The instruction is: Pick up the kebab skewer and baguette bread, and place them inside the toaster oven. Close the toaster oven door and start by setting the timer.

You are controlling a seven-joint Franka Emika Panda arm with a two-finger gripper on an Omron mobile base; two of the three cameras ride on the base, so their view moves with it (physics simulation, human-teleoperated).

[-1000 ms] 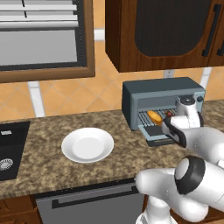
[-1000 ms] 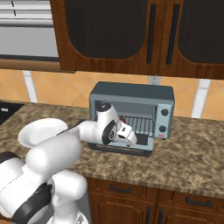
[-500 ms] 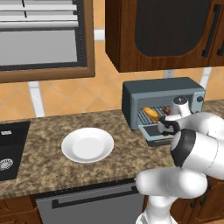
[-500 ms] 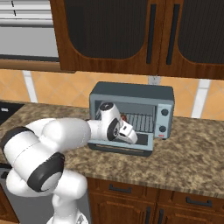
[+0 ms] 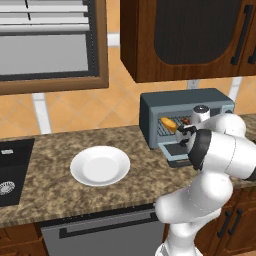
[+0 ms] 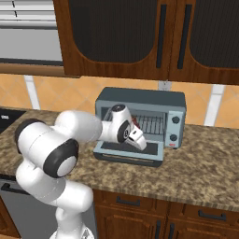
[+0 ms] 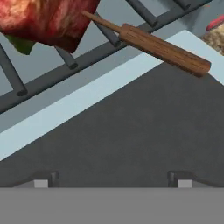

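Observation:
The toaster oven [image 5: 190, 101] [image 6: 140, 96] stands on the counter with its door [image 5: 174, 150] [image 6: 127, 157] folded down flat. On the wire rack inside lies the golden baguette bread [image 5: 169, 123], and to its right the kebab skewer [image 5: 186, 120]. The hand view shows the skewer's red meat chunk and its wooden handle [image 7: 164, 49] resting on the rack bars, above the door's dark glass [image 7: 131, 140]. My gripper [image 5: 184, 138] [image 6: 141, 142] [image 7: 112, 181] hovers over the lowered door at the oven's mouth, open and holding nothing.
An empty white plate [image 5: 100, 166] sits on the granite counter left of the oven. A black sink [image 5: 10, 170] is at the far left. Two knobs [image 6: 175, 120] sit on the oven's right side. Dark wooden cabinets hang above.
The arm's elbow has swung up and closer to the oven. The hand has stayed at the oven's mouth with its jaws open.

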